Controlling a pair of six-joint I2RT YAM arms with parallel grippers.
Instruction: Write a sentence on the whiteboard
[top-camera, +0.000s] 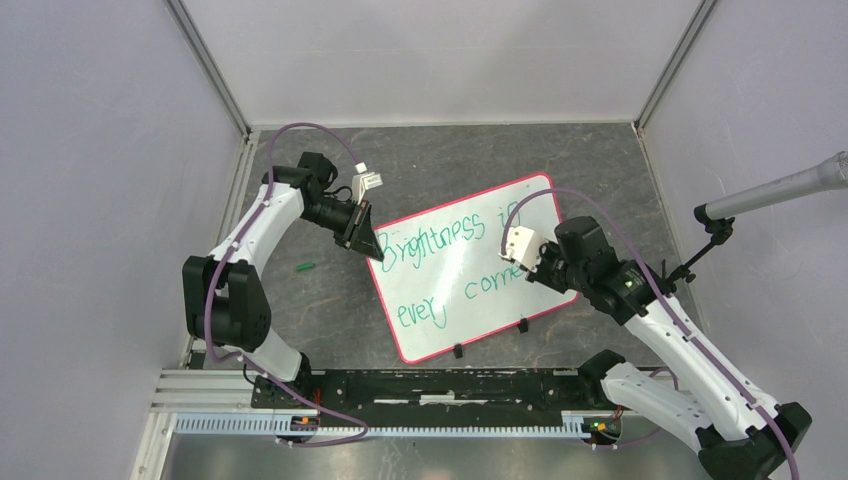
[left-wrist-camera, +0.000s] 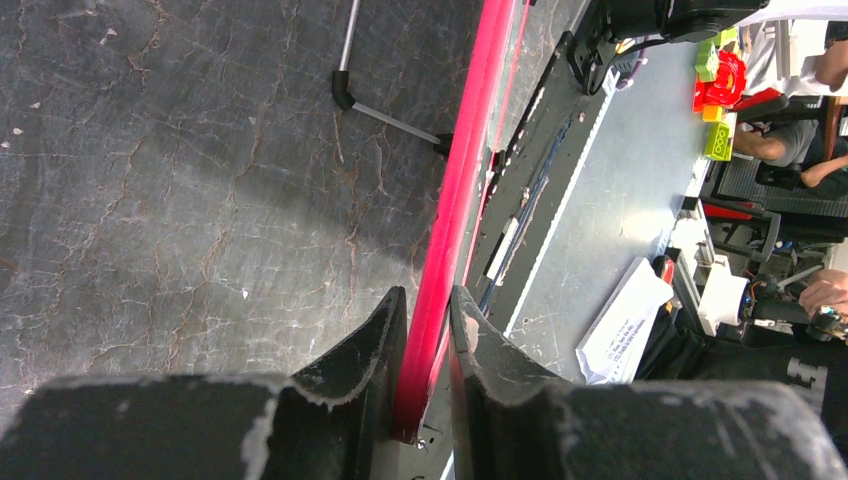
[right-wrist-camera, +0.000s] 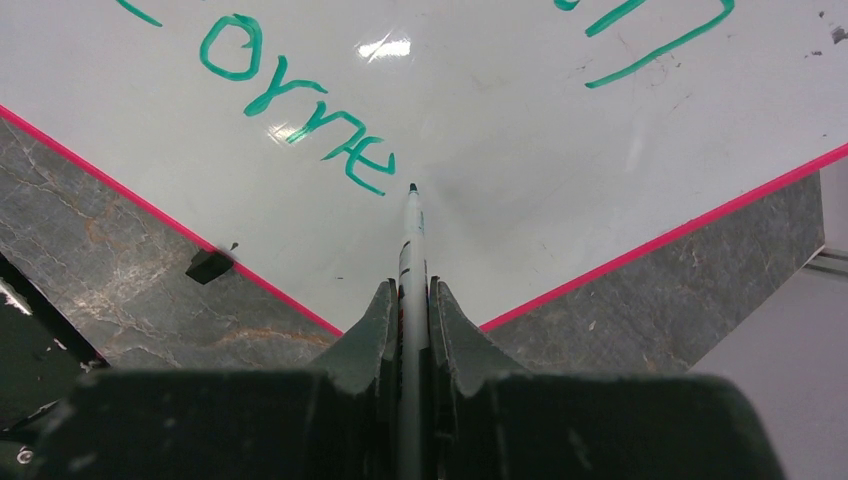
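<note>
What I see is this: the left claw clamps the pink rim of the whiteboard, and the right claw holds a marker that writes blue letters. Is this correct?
Not quite: the letters are green, not blue, as the right wrist view shows. The rest holds: the left claw clamps the pink rim of the whiteboard, and the right claw holds the marker.
</note>
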